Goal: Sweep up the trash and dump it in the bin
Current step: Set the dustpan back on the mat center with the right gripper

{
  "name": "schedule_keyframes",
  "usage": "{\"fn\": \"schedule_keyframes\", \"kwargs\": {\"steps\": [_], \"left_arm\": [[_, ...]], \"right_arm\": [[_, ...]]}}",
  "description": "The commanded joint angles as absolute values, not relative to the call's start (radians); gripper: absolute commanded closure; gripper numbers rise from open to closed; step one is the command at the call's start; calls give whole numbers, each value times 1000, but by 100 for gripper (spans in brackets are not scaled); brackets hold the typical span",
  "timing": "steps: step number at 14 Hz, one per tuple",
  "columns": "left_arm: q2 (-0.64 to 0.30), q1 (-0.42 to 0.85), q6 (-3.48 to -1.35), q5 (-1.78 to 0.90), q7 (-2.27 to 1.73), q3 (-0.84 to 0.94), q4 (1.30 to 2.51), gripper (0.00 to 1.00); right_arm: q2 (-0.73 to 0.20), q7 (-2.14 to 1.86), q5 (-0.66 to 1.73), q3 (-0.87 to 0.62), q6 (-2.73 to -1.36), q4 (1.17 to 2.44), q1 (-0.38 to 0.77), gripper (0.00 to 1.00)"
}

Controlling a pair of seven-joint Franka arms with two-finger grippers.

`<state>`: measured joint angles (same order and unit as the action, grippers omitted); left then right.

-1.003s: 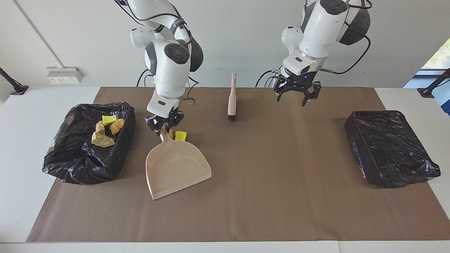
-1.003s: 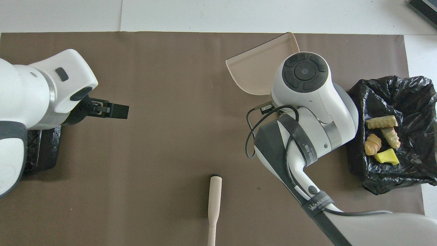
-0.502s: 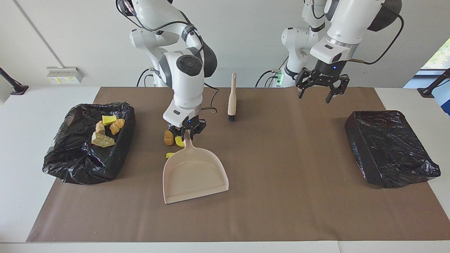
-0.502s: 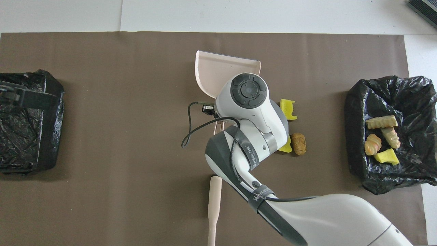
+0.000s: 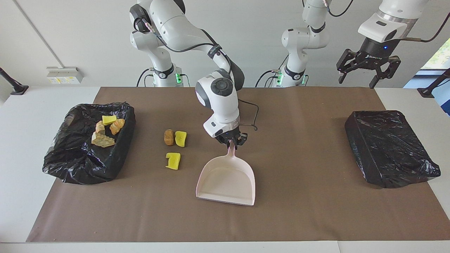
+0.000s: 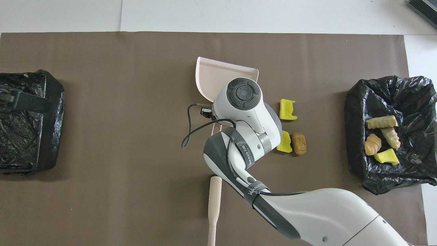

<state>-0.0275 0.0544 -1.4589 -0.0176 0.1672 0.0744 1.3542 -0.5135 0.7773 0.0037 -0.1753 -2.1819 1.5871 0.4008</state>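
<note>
So the right gripper (image 5: 232,141) has dragged the pink dustpan (image 5: 226,181) away from the bin with trash in it (image 5: 63,158), over toward the middle of the mat, hanging onto the handle the whole way. That uncovered 3 bits of trash it was hiding: a brown chunk (image 5: 169,137), a yellow sponge piece (image 5: 180,138) touching it, and another yellow piece (image 5: 173,160) farther from the robots. The left gripper (image 5: 368,72) lifted up and swung out over the left arm's end of the table, jaws wide.

Three trash lumps (image 5: 174,146) lie on the mat; four more (image 5: 105,130) sit in the bin (image 5: 70,165).
</note>
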Motion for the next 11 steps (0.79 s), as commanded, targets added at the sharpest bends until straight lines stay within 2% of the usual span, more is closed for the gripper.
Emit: {"fn": "schedule_keyframes", "kwargs": {"steps": [1, 2, 4, 6, 8, 11], "left_arm": [[-37, 25, -1419, 3, 175, 92, 1319, 0], [-26, 17, -1422, 2, 170, 92, 1327, 0], [3, -9, -1434, -2, 166, 92, 1370, 0], [15, -9, -1434, -2, 167, 92, 1388, 0], [23, -9, -1425, -2, 167, 91, 1394, 0], [26, -9, -1419, -2, 169, 91, 1399, 0]], "right_arm": [[-463, 769, 29, -183, -2189, 1658, 397, 64], [-463, 769, 29, -183, -2189, 1658, 397, 60], [-459, 753, 26, -184, -2162, 1649, 399, 0], [-408, 744, 29, -189, -2081, 1646, 379, 0], [-309, 704, 31, -190, -1933, 1654, 385, 0], [-175, 703, 115, -195, -1786, 1704, 391, 0]]}}
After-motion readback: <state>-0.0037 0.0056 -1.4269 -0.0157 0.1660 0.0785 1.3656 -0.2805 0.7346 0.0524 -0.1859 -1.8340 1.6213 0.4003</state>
